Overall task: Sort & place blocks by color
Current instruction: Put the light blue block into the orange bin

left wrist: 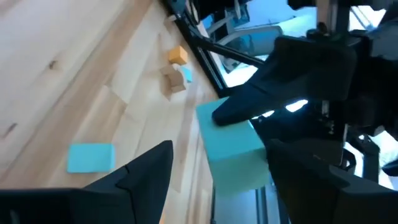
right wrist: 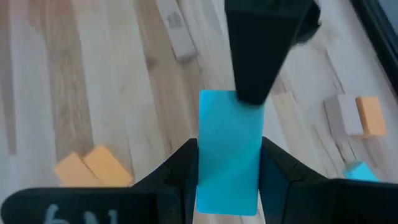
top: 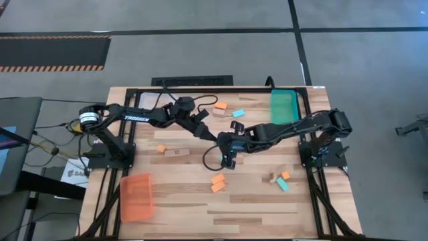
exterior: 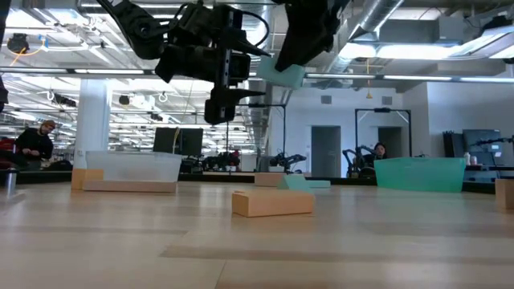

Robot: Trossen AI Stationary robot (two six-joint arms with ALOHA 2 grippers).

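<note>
Right gripper (right wrist: 228,171) squeezes a blue block (right wrist: 228,149) up in the air. Left gripper (left wrist: 217,171) is open beside that block.

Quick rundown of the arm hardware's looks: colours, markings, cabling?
Both arms are matte black, jointed links. The left arm carries white TROSSEN lettering and a silver-ringed joint near its base; a thin black cable loops beside the right gripper. The left gripper has black, wedge-shaped fingers.

Bright, even overhead light; ceiling lamps (exterior: 48,48) glare in the low view. Soft shadows lie on the table (top: 267,207). Wrist views blur near their dark fingers.
</note>
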